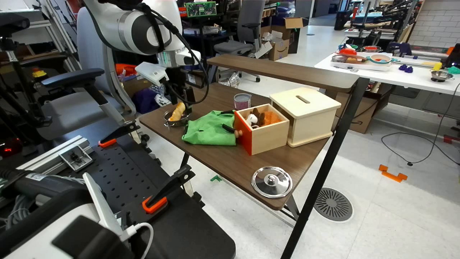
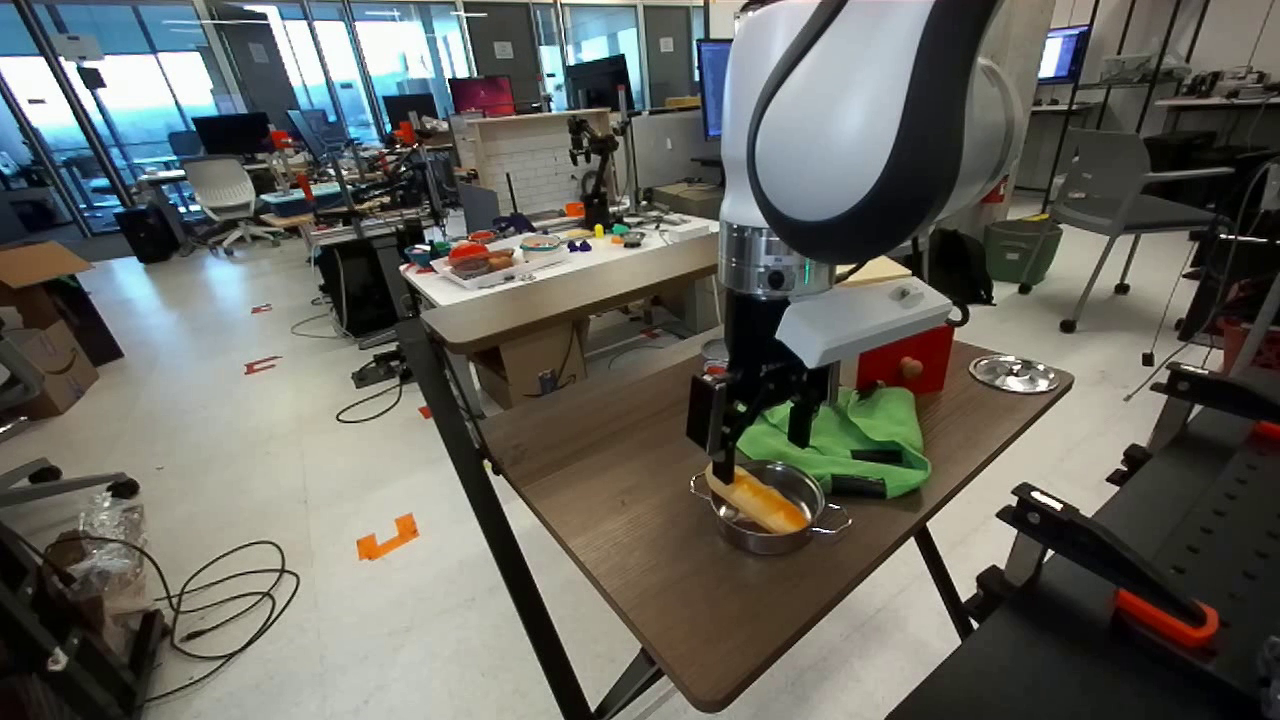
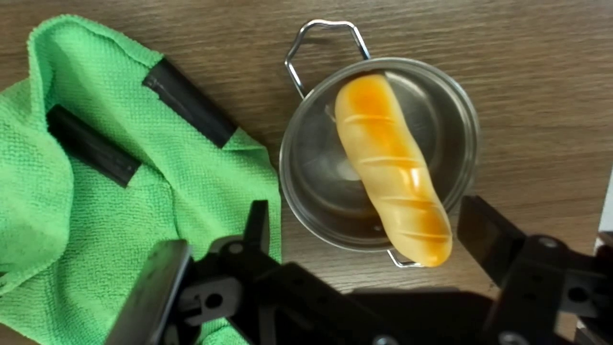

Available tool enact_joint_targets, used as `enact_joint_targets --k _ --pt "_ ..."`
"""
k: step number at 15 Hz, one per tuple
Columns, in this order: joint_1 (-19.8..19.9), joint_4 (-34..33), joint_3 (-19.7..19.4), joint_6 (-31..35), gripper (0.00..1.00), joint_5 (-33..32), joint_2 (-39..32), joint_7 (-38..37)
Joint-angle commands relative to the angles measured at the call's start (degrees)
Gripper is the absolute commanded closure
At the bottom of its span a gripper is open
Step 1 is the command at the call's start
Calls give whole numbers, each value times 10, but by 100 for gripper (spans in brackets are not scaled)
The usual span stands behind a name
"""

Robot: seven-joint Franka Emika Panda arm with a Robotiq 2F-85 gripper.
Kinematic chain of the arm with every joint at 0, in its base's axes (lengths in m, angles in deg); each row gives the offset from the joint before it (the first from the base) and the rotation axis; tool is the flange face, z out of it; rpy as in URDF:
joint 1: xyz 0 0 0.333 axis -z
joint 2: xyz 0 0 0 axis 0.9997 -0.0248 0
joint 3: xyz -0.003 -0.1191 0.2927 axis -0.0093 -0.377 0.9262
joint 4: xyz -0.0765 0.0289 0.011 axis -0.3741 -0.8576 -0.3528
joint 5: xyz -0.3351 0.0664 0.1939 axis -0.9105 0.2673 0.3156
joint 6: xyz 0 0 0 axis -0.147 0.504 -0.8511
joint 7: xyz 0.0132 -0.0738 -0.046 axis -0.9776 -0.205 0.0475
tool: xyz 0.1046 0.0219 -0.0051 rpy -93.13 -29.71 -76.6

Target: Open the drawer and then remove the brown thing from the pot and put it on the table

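The brown thing is a yellow-brown bread roll [image 3: 392,167], also seen in both exterior views [image 1: 177,112] [image 2: 765,500]. It lies in a small steel pot [image 3: 306,191] [image 2: 755,543] with one end over the rim. My gripper [image 3: 365,215] [image 2: 762,452] is open and empty above the pot's edge. In the wrist view its right fingertip is close beside the overhanging end; the left fingertip is farther off, over the green cloth. The drawer [image 1: 269,138], with a red front and wooden knob, stands out from a pale wooden box [image 1: 305,111] and holds plush items.
A green cloth [image 1: 212,127] with black strips lies between pot and drawer. A steel lid [image 1: 272,181] lies at the table's [image 2: 600,510] far end from the pot. A tin can [image 1: 242,101] stands behind the cloth. A raised shelf [image 1: 280,70] runs along one table side.
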Motion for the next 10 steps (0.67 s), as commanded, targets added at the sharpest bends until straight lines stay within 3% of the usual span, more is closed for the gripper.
enact_joint_targets --k 1,10 --pt "1 5 2 13 0 -7 9 3" --pt "-2 -2 23 38 0 -6 4 19"
